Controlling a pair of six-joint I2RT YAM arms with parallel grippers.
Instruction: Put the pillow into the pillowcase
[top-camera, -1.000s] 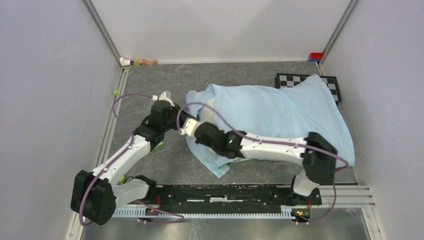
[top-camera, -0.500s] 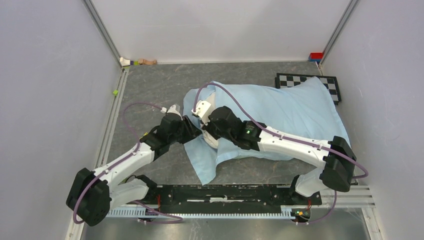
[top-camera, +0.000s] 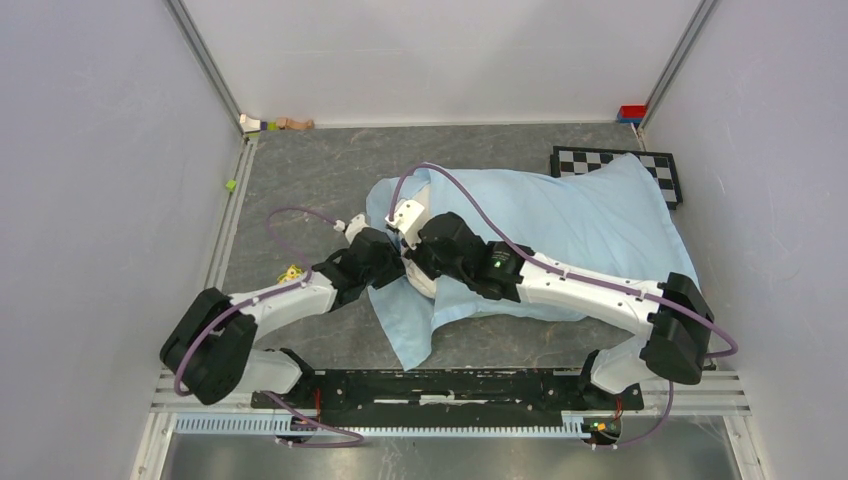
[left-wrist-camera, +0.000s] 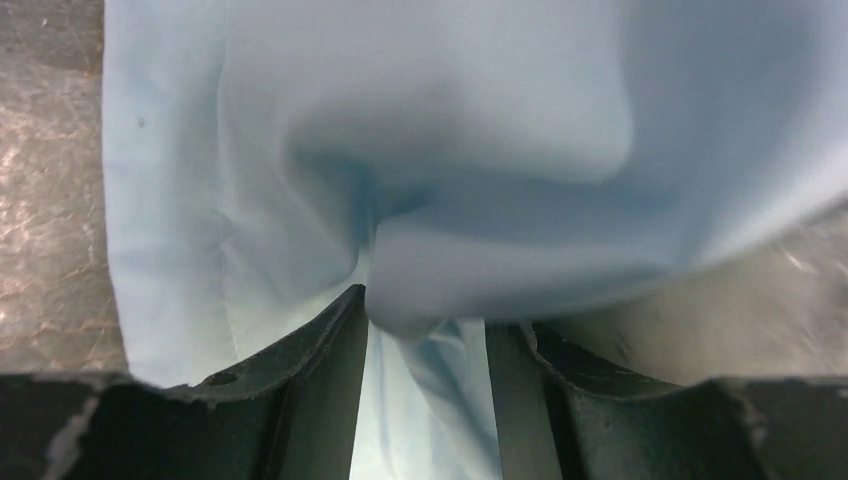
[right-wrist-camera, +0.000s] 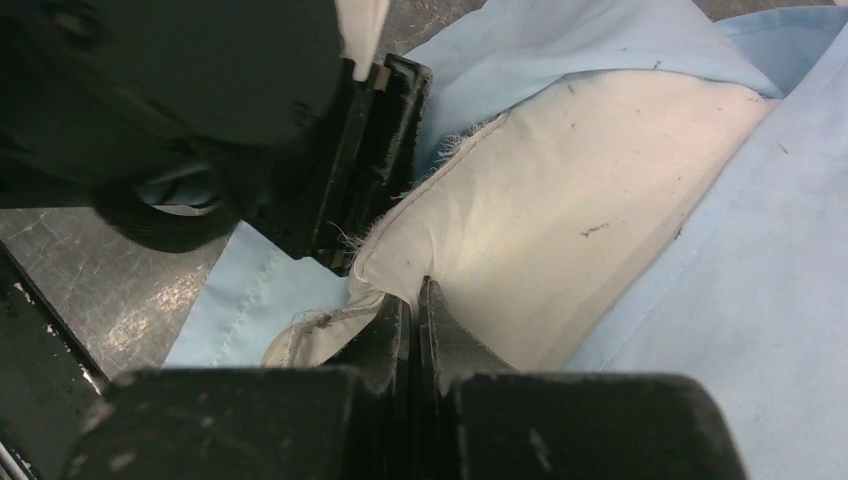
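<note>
I only get one corner of the pillow (right-wrist-camera: 560, 190), mid right wrist view; the pillowcase (top-camera: 560, 215) covers the rest. Tips of the left tool (left-wrist-camera: 425, 325) are parted with fabric between them, can't tell its grip. Upper-left bench (top-camera: 310, 170) bits (top-camera: 272, 124) too small to name.

Right gripper (right-wrist-camera: 415, 296), jaws pressed together on the lower seam of the off-white pillow (right-wrist-camera: 560, 190) near its frayed corner. The left gripper (right-wrist-camera: 380, 165), dark and partly blurred, lies against that same corner from the upper left. The light-blue pillowcase (right-wrist-camera: 760, 300) lies over the pillow above and to the right and runs beneath it onto the grey mottled table (right-wrist-camera: 120, 270).
</note>
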